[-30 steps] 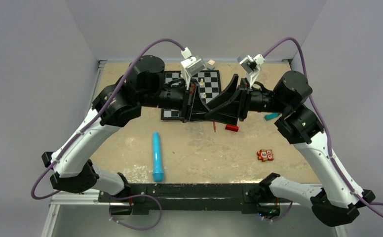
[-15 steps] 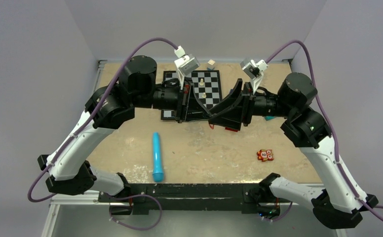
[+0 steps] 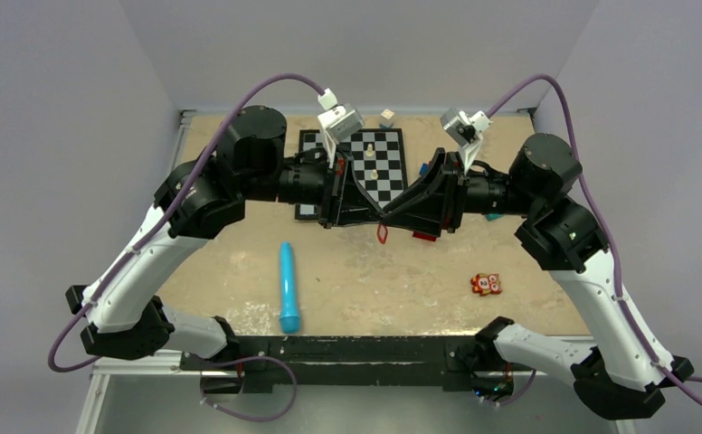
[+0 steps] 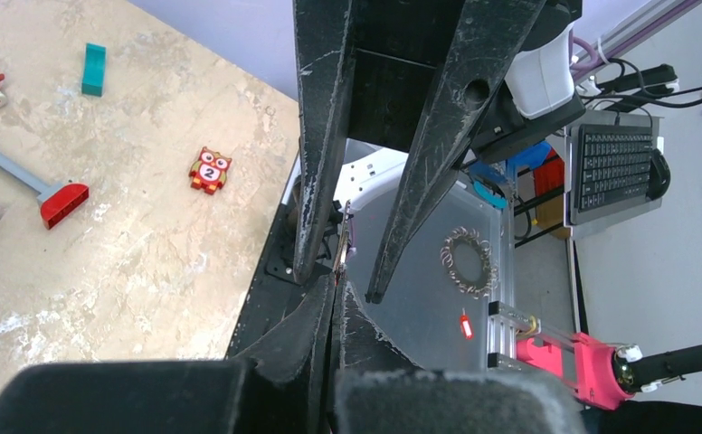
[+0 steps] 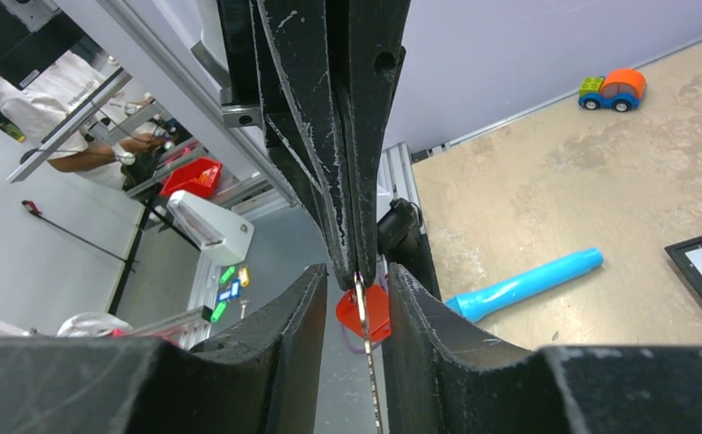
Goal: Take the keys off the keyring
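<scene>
Both arms meet tip to tip above the middle of the table. My left gripper (image 3: 384, 215) is shut on the keyring; its red tag (image 3: 383, 234) hangs just below the fingertips. In the right wrist view the red tag (image 5: 372, 313) sits behind a thin silver key (image 5: 366, 362) that hangs edge-on from the left fingers. My right gripper (image 5: 356, 271) is open, its jaws standing either side of the key with a small gap on each side. The metal ring is hidden between the left fingers.
A blue cylinder (image 3: 288, 287) lies near the front left. A chessboard (image 3: 379, 158) with white pieces sits behind the grippers. An orange toy marked 2 (image 3: 485, 284) lies at the right, a red block-headed toy (image 3: 424, 235) and a teal block (image 3: 492, 215) under the right arm.
Both grippers have stayed about in place with the keyring. The right jaws have narrowed around the hanging key. The left gripper has stayed shut.
</scene>
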